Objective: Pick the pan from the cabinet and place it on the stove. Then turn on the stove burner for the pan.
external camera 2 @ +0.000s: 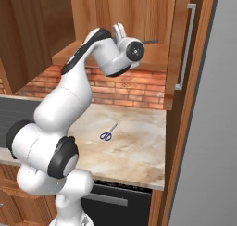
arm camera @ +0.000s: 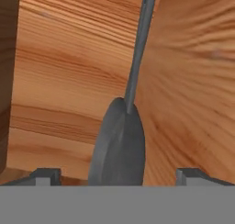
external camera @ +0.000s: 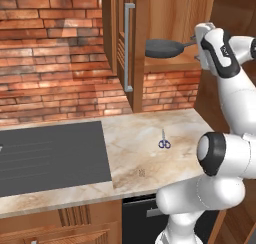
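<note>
The dark grey pan (external camera: 164, 48) sits on the shelf of the open wooden cabinet (external camera: 172, 64), with its long handle pointing right. My gripper (external camera: 199, 38) hovers at shelf height in front of it, open and holding nothing. In the hand view the pan (arm camera: 117, 145) appears edge-on in line between my two fingertips (arm camera: 46, 175), and its handle runs up the picture. From the right, my gripper (external camera 2: 119, 29) hides the pan's body and the handle (external camera 2: 150, 41) sticks out beside it. The stove's (external camera: 50, 158) flat dark top lies at the counter's left.
Blue-handled scissors (external camera: 164, 144) lie on the marble counter (external camera: 145, 163). An open cabinet door with a grey bar handle (external camera: 129, 48) stands left of the shelf, and another door (external camera 2: 180, 49) stands to its right. A tall grey panel (external camera 2: 217, 128) borders the counter's right end.
</note>
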